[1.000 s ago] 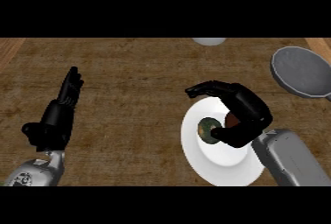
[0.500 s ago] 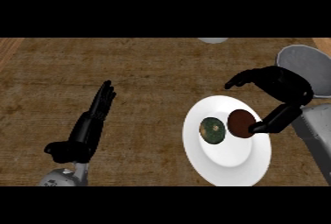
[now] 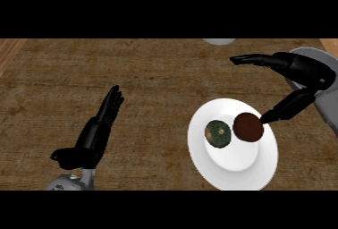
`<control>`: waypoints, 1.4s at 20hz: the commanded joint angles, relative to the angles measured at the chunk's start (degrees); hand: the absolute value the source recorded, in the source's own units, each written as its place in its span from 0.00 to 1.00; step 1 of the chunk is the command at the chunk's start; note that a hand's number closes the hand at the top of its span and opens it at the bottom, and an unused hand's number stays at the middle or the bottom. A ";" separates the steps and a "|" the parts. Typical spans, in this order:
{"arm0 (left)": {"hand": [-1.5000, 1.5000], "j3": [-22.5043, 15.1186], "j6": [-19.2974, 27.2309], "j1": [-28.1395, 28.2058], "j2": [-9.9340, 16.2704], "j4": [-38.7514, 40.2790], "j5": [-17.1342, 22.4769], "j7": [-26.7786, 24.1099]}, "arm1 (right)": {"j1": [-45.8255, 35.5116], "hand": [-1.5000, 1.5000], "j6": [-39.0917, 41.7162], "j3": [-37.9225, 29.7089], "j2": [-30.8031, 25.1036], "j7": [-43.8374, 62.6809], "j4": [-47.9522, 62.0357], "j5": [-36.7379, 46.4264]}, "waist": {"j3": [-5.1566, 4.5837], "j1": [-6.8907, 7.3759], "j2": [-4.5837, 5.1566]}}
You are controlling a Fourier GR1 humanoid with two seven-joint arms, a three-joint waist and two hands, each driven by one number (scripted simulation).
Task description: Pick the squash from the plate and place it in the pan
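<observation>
Brown wood-grain tabletop fills the head view. Nearest, by the front edge, my left robot hand rests with fingers straight and pointing away, holding nothing. Right of it, toward the front right corner, sits a white plate. On the plate lies the squash, dark green and mottled, left of centre. Just beside it to the right lies a round dark reddish-brown item; cannot tell what it is. My right robot hand hangs over the plate's far right rim, spread wide, thumb tip down at the brown item's edge, fingers reaching left, gripping nothing. Behind it, at the right edge, a grey pan, mostly hidden. At the far edge, a pale round object, cut off.
</observation>
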 commanded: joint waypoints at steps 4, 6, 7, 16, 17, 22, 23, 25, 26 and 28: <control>0.50 -0.06 1.27 0.91 -1.78 1.68 -1.14 -1.53 | -5.18 0.00 4.59 9.54 -2.78 -11.46 0.82 12.42 | -0.08 -0.39 -0.32; 0.50 0.83 -0.80 0.62 -0.29 1.41 0.13 -0.78 | -4.56 0.00 -0.25 15.34 0.24 -8.39 -4.17 16.99 | -0.13 -0.85 -0.59; 0.50 -0.38 0.19 0.46 -2.06 2.63 -0.85 -1.64 | -5.58 0.00 -0.23 16.01 -3.26 -11.08 -2.39 19.73 | -0.11 -0.90 -0.38; 0.50 3.07 -3.18 4.27 0.92 1.73 0.76 -3.96 | -4.63 0.00 -16.24 28.57 2.57 -11.15 0.93 38.50 | -0.15 -1.59 -0.74; 0.50 1.38 -1.29 1.95 -0.93 2.29 -1.68 -2.37 | -6.48 0.00 -14.56 28.15 3.36 -11.75 2.75 39.09 | -0.14 -1.84 -0.77; 0.50 3.36 -3.75 5.05 -0.01 1.91 -1.45 -4.65 | -4.46 0.00 -13.89 25.71 3.86 -15.25 4.85 42.05 | -0.15 -2.26 -0.91; 0.50 3.44 -2.36 2.14 -1.61 1.77 -1.97 -1.53 | -2.40 0.00 -14.00 25.91 7.77 -9.90 2.11 43.03 | -0.15 -2.55 -0.98; 0.50 2.98 -0.70 1.17 -2.69 -0.23 -2.71 0.94 | 1.14 0.00 -16.61 27.73 7.72 -9.10 0.45 45.15 | -0.14 -2.74 -1.06; 0.50 6.75 -4.36 -1.17 -0.28 2.40 0.18 1.49 | -4.46 0.00 -17.17 25.92 9.64 -13.91 10.54 46.83 | -0.14 -2.14 -0.81; 0.50 2.19 -1.60 3.93 -2.47 -2.05 -4.22 1.26 | -2.77 0.00 -13.22 22.78 8.07 -12.32 5.14 46.04 | -0.15 -2.42 -1.03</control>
